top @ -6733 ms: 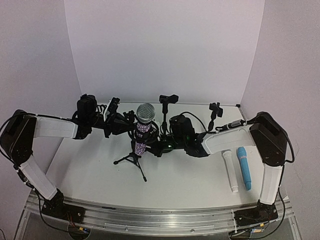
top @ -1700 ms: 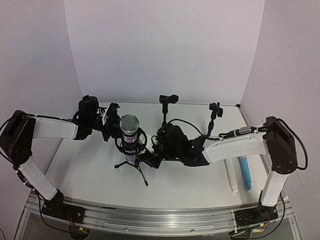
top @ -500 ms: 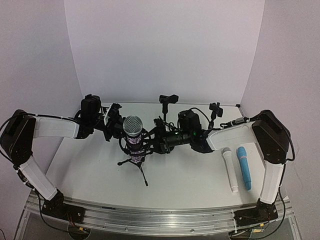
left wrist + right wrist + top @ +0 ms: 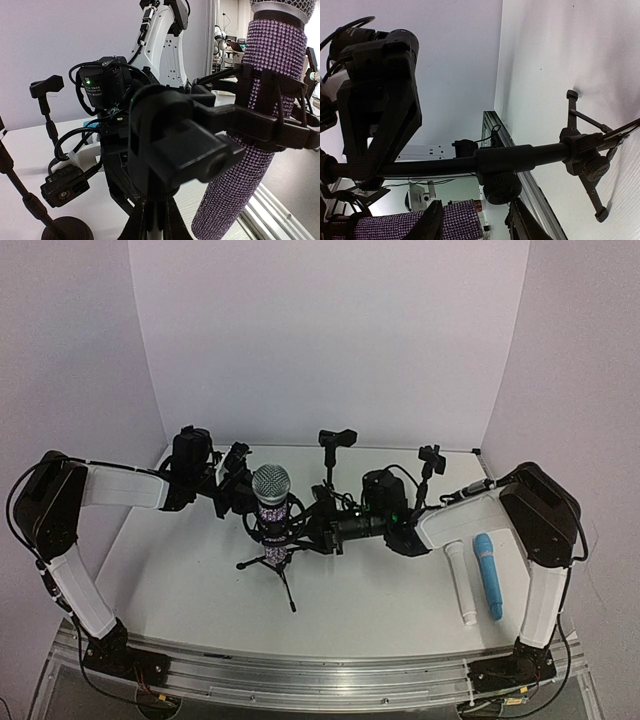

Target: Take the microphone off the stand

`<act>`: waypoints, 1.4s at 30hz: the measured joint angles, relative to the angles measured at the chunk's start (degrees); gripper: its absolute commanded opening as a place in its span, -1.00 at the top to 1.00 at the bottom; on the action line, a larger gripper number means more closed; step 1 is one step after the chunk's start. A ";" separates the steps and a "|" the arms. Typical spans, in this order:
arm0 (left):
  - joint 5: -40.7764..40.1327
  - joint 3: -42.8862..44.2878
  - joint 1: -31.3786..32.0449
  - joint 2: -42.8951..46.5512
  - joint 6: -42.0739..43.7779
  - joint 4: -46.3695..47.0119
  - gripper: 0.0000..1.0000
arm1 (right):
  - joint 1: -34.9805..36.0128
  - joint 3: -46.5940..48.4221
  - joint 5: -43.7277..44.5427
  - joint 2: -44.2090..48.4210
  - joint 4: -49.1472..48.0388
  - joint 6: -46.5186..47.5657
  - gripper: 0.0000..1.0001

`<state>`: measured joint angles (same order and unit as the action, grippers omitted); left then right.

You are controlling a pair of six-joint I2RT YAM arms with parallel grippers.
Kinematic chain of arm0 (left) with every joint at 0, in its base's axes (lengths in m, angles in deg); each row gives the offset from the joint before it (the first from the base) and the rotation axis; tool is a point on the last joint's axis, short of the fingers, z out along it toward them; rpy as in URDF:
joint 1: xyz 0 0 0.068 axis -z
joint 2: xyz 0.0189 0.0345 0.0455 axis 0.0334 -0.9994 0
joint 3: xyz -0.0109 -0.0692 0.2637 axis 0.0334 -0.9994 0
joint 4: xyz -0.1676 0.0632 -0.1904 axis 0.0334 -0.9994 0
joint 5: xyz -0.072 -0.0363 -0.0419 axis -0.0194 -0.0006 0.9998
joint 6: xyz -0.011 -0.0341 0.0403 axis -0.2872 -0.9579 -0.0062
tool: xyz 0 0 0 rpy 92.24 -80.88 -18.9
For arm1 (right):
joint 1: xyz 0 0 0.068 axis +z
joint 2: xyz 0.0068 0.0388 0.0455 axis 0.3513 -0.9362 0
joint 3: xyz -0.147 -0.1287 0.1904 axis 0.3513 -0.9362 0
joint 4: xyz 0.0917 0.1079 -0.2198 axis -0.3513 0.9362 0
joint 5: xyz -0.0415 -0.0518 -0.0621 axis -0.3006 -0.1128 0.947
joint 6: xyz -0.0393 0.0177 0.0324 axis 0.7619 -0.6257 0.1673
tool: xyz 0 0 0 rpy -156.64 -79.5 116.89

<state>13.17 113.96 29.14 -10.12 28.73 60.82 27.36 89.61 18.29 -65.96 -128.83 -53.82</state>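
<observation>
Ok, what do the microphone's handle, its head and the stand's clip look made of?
Microphone handle: covered in tiny purple rhinestone-like studs, glittery; the shell beneath is hidden. Head: silvery woven mesh, likely metal. Stand clip: matte black, moulded look, probably plastic.

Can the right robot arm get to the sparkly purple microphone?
Probably yes. The right gripper is beside the microphone, fingers apart, with the sparkly handle showing between them in its wrist view. Nothing blocks the way; only the stand's clip hugs the handle.
</observation>
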 measured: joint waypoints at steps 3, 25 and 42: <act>-0.09 0.00 0.00 -0.02 0.09 -0.29 1.00 | 0.01 -0.94 0.05 0.00 -1.40 -0.81 0.24; -0.10 0.00 0.00 -0.02 0.02 -0.27 1.00 | 0.00 0.89 0.18 -6.32 -9.83 -5.15 0.58; -0.58 0.00 -0.17 -0.35 -3.17 1.53 1.00 | 0.69 0.79 2.72 -4.84 -6.88 5.26 1.00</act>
<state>12.59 113.96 28.96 -10.47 25.57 62.35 28.06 90.40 21.01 -70.81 -135.72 -48.55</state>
